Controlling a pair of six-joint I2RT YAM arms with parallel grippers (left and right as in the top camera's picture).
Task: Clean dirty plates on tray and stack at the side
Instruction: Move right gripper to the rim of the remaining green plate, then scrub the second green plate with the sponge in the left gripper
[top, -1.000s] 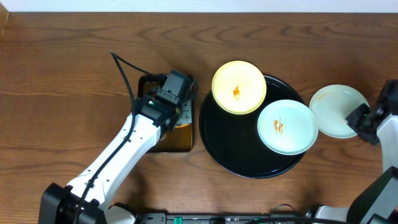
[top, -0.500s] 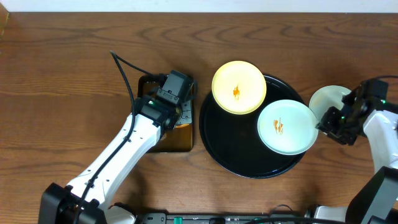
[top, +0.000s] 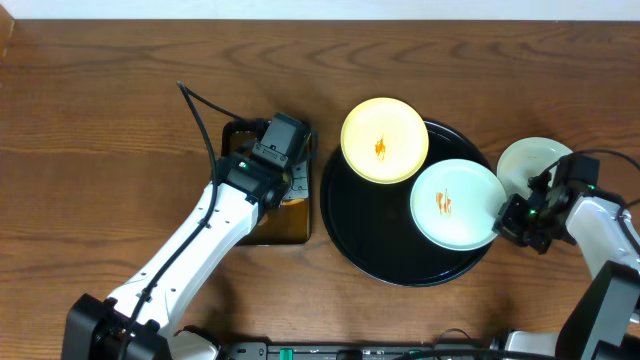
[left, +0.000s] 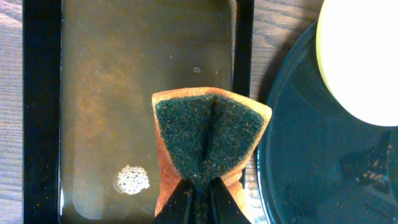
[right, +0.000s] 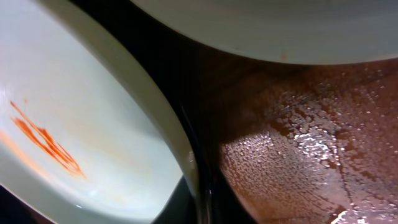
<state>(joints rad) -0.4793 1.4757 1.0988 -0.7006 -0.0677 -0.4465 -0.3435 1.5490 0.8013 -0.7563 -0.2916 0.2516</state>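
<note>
The round black tray (top: 370, 230) holds a pale yellow plate (top: 385, 140) at its back rim and a mint-blue plate (top: 458, 204) at its right, both with orange sauce smears. A second mint-blue plate (top: 530, 160) lies on the table right of the tray, with no smear showing. My right gripper (top: 510, 215) is at the right rim of the tray's mint-blue plate. In the right wrist view that plate (right: 81, 137) has its rim pinched between the fingers (right: 200, 208). My left gripper (left: 200, 183) is shut on a folded orange-and-green sponge (left: 208, 134).
The sponge hangs over a small rectangular black tray (top: 232, 135) of brownish liquid, left of the round tray (left: 311, 162). The yellow plate (left: 367, 56) shows at the left wrist view's right edge. The wood (right: 298, 137) by the right gripper is wet.
My right gripper moved left from the off-tray plate to the rim of the mint-blue plate on the tray, which shifted slightly left. The left arm has not moved.
</note>
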